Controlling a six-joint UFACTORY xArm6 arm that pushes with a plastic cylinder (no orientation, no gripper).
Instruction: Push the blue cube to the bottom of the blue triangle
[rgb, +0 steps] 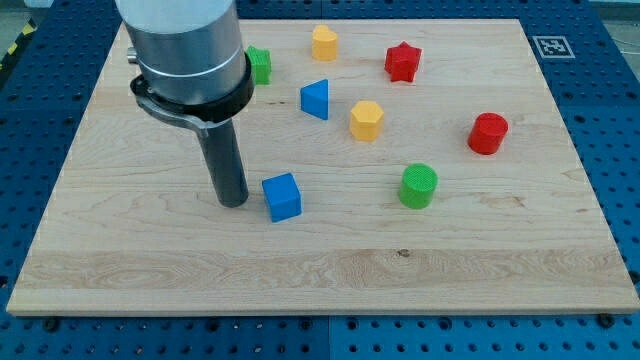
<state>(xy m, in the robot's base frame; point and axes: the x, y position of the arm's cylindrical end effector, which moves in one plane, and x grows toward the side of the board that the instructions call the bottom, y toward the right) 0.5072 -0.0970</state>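
Note:
The blue cube (283, 196) lies on the wooden board at the view's centre left. The blue triangle (316, 99) lies above it, a little to the right, with a wide gap between them. My tip (233, 202) rests on the board just left of the blue cube, close to its left face; I cannot tell whether it touches.
A green block (260, 64) is half hidden behind the arm body at the top. A yellow block (324, 42), a red star (402, 61), a yellow hexagon (366, 120), a red cylinder (488, 133) and a green cylinder (418, 186) lie around. The board's edge (300, 312) runs along the bottom.

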